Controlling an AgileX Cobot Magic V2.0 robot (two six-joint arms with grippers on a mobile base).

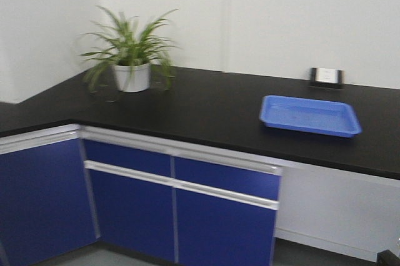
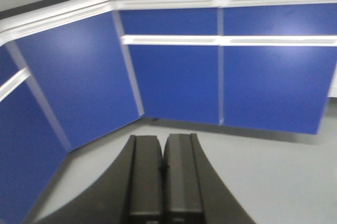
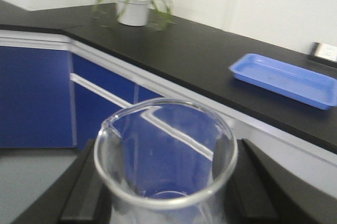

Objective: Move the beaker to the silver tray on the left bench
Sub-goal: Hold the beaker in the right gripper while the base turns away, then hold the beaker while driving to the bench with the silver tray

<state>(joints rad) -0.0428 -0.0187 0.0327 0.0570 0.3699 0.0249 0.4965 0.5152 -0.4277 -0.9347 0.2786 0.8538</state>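
The right claw is closed on the small glass beaker. It holds it upright by its sides, up in the air in front of the black bench. The left claw is pressed shut with nothing in it, and it points at the blue cupboard doors. No silver tray shows, only a blue tray and a potted plant. Glass is slippery, so a jolt could drop the beaker. It could also land in the blue tray by mistake.

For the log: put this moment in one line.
right gripper: shut on beaker | left gripper: shut, empty | silver tray: not in view
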